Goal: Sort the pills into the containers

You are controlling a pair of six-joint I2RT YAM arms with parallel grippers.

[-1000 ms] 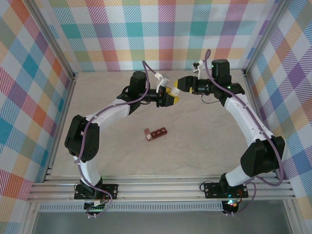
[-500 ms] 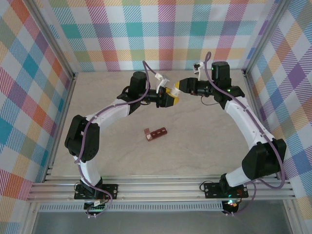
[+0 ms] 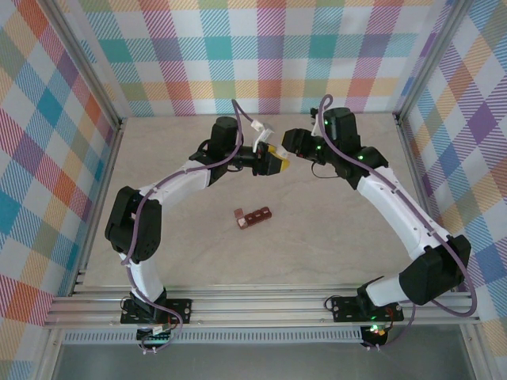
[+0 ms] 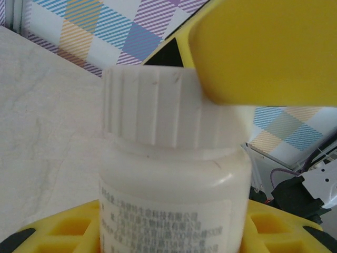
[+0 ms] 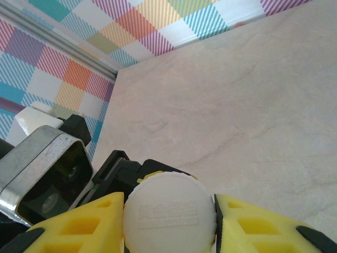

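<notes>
The containers (image 3: 253, 216) are lying near the middle of the table (image 3: 158, 237), slightly toward its near edge; the bottle (image 4: 174, 190) is hanging above the far half, well behind them; the left gripper (image 3: 276, 161) is flanking it on the left; its cap (image 5: 169, 203) is sitting between the right gripper (image 3: 284, 150) fingers, on the right.
</notes>
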